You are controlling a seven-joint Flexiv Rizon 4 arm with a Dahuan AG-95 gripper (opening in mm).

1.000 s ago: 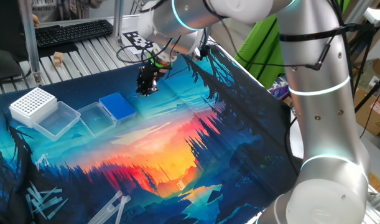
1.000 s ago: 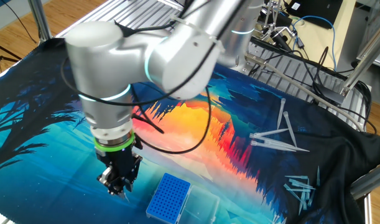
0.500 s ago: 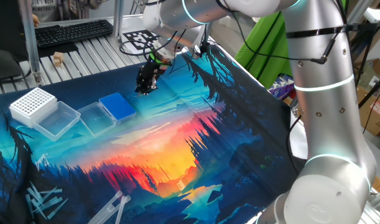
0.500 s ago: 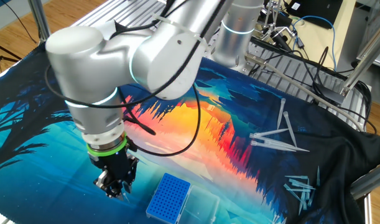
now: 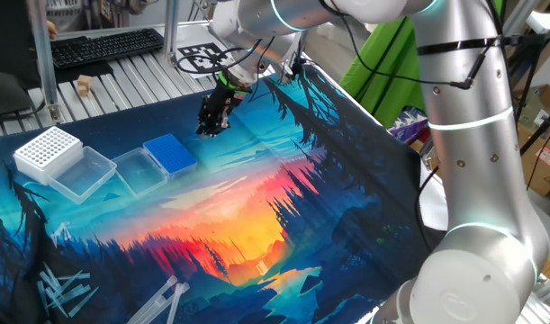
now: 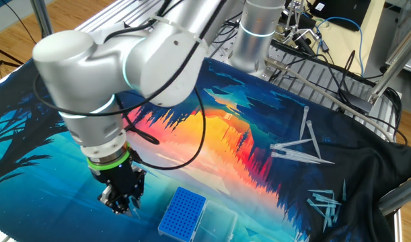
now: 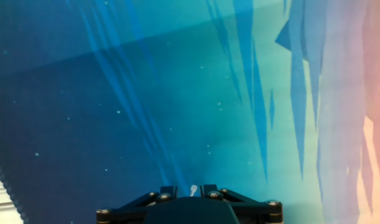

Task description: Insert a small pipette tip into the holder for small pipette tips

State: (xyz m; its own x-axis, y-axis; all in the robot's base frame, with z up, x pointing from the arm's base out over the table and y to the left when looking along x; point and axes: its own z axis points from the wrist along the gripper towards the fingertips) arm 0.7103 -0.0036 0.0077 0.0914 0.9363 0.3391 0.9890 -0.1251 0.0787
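Observation:
My gripper (image 5: 209,126) hangs just above the printed mat, to the right of the holder for small pipette tips (image 5: 169,153), a bright-blue rack with a fine grid of holes. In the other fixed view the gripper (image 6: 122,204) is a short way left of the blue holder (image 6: 183,212) and apart from it. The hand view shows the black fingers (image 7: 169,191) close together, with the whitish small pipette tip (image 7: 193,190) poking out between them. The holder is out of the hand view, which shows mostly blue mat.
A white box with bigger holes (image 5: 48,149) and clear plastic trays (image 5: 135,171) sit left of the blue rack. Loose pipette tips lie near the mat's front corner (image 5: 67,292) and along the front edge. A keyboard (image 5: 103,45) is behind the mat.
In the other fixed view the arm's wrist and gripper have slid slightly left and lower, away from the blue rack. The tip stays between the fingers.

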